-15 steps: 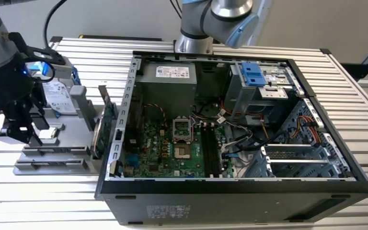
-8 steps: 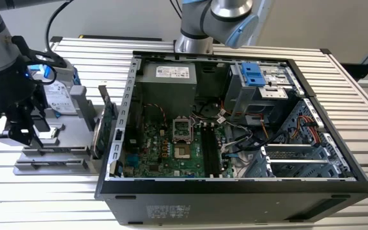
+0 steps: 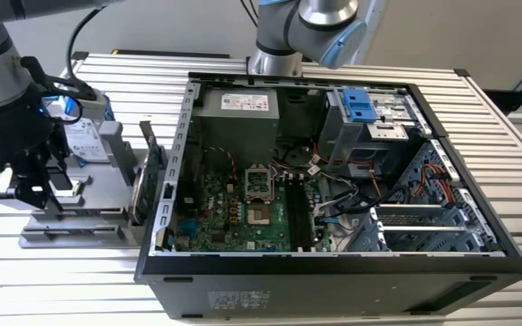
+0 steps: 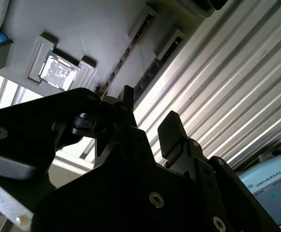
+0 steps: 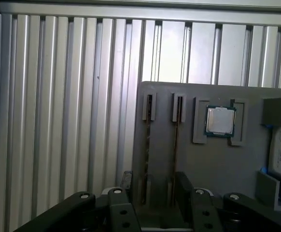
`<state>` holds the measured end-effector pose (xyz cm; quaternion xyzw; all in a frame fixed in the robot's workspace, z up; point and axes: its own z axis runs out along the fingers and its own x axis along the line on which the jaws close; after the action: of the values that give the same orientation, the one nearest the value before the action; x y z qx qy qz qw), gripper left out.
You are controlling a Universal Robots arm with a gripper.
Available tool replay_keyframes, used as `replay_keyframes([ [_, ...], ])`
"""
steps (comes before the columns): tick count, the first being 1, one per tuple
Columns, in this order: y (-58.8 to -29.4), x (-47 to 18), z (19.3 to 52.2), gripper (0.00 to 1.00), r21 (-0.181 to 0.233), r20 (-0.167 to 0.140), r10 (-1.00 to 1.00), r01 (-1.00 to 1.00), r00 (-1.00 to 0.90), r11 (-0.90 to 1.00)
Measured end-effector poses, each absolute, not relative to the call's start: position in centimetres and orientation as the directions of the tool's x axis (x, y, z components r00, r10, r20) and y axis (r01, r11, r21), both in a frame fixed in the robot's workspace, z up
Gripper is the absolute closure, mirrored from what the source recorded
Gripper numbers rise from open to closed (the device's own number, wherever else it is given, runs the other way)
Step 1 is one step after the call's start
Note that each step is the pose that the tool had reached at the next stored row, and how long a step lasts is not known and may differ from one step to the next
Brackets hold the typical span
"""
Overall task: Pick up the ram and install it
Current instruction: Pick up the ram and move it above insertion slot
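Currently, at the exterior view's left, you have the gripper (image 3: 30, 193) hanging low over the grey parts fixture (image 3: 71, 234) on the slatted aluminium table (image 3: 62, 285).

- Just behind the gripper, the hard drive in its blue bracket (image 3: 84, 142) stands on the fixture.
- Next to the right, a green expansion card (image 3: 149, 166) stands on edge at the fixture's side, close beside the open PC case (image 3: 334, 288).
- Inside the case the motherboard (image 3: 234, 210) lies exposed.

First wrist view:
- The gripper (image 5: 154, 179) has its jaws spread, with nothing clamped between the fingers (image 5: 184, 186).
- The ram (image 5: 148, 108) stands on edge in a narrow slot of the fixture (image 5: 213, 164), in the slot farther from the CPU chip (image 5: 220, 121).
- A second thin stick (image 5: 178, 108) sits in the neighbouring slot. Both slots run in between the spread fingers.
- You cannot tell whether a finger touches either stick.

Second wrist view:
- The gripper (image 4: 150, 104) again shows a clear gap between the jaws.
- The ram (image 4: 154, 69) looks bluish beyond them, with the second stick (image 4: 136, 36) and the CPU chip (image 4: 58, 71) beside it.
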<state>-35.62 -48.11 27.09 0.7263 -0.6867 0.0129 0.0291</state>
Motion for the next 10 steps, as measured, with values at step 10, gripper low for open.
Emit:
replay_keyframes([
  [10, -48.04, -35.64, 26.12, 0.00, 0.024, 0.060, -0.997, -0.998, 0.057, -0.055],
])
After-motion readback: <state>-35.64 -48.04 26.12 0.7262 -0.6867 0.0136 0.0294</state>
